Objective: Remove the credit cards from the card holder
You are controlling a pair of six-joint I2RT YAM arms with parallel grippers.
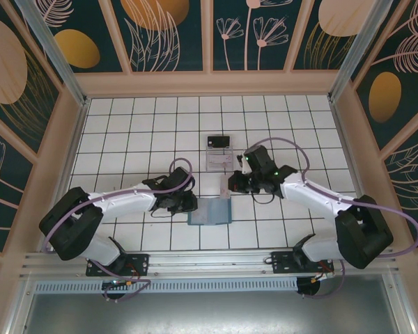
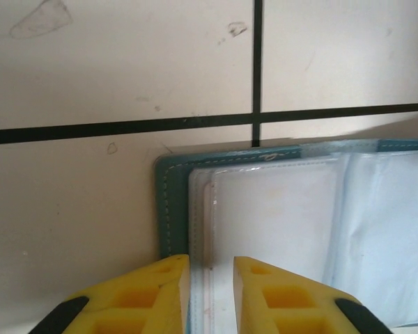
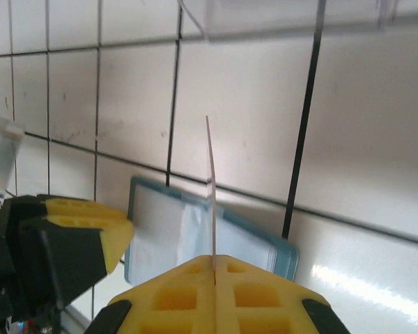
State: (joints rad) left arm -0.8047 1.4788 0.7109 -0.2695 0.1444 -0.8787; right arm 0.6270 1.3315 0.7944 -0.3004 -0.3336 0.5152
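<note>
Left end effector (image 1: 188,202), seen from above, is resting at the left edge of the flat teal folding card holder (image 1: 210,213). The card holder is lying open on the white tiled counter (image 1: 125,125) between the two arms, near their bases. The left end effector is probably sitting there to pin the holder while the other arm pulls. The right end effector (image 1: 231,184) is hovering just beyond the holder's far right corner. Behind it, a clear plastic tray (image 1: 218,164) is lying on the counter with a small dark card (image 1: 217,142) at its far end. This is likely one credit card already taken out, and its pale marks are too small to read.

From the left wrist, the yellow fingers are standing a little apart, straddling the holder's stitched teal border and a milky clear plastic sleeve (image 2: 279,209). They are not pinching the sleeve. The sleeve pocket seems to hold a pale card, and no writing is showing.

From the right wrist, the yellow fingers are pressing together on a thin pale card (image 3: 210,181). It is showing edge-on, standing upright above the holder and clear of its pockets. Gripping it by one end is leaving most of the card free for setting down. Its face is turned away, so no brand is readable. The left end effector is showing at the lower left, beside the holder.
</note>
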